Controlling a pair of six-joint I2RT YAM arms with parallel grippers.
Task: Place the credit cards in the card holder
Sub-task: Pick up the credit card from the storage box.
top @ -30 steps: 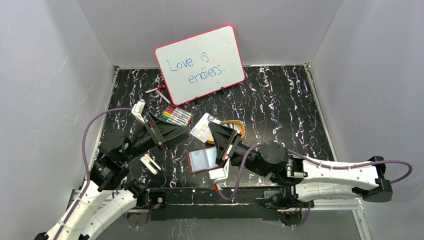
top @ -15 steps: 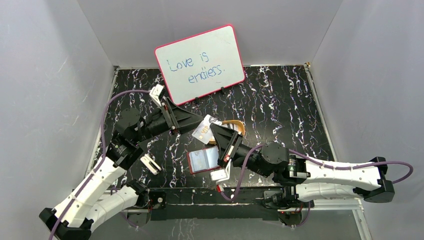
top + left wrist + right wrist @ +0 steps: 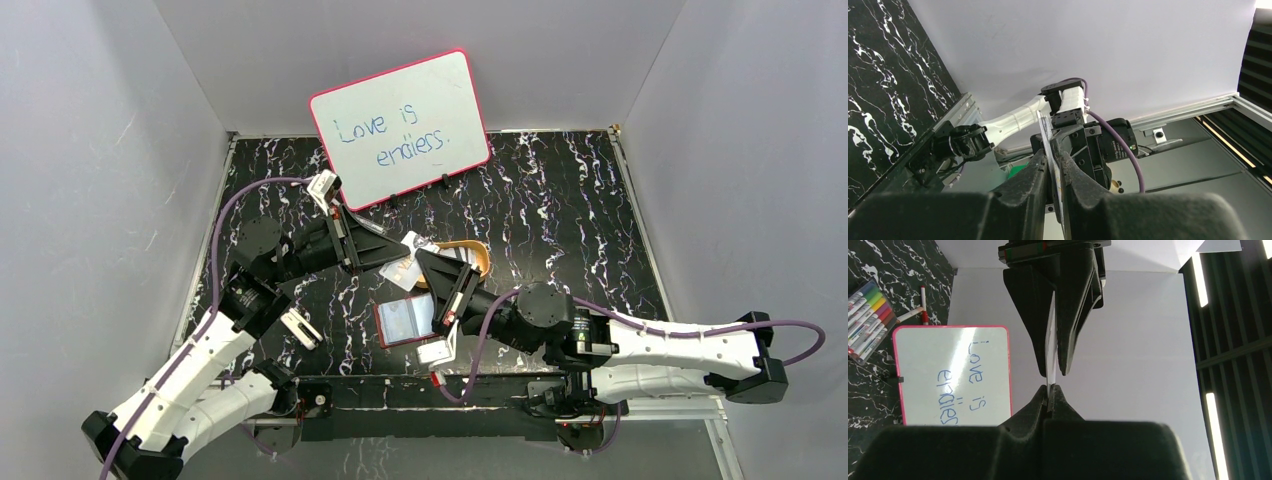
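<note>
One pale credit card [image 3: 404, 267] hangs in the air between both arms, above the table's middle. My left gripper [image 3: 392, 258] reaches in from the left and is shut on the card's edge; the left wrist view shows the card [image 3: 1047, 131] edge-on between its fingers [image 3: 1037, 172]. My right gripper [image 3: 421, 260] is shut on the opposite edge; the right wrist view has the card [image 3: 1051, 342] running from its tips [image 3: 1049, 390] up into the left gripper [image 3: 1053, 371]. The dark-red card holder [image 3: 404, 321] lies open on the table just below them.
An orange oval tray [image 3: 474, 250] sits right behind the grippers. A pink-framed whiteboard [image 3: 400, 125] leans on the back wall, with a red-capped pen [image 3: 318, 180] at its left foot. The marker set [image 3: 867, 319] shows in the right wrist view. A small white object [image 3: 300, 328] lies front left.
My left arm moved a short way to the card held by my right gripper, and its jaws closed from wide open onto the card. The right arm barely moved.
</note>
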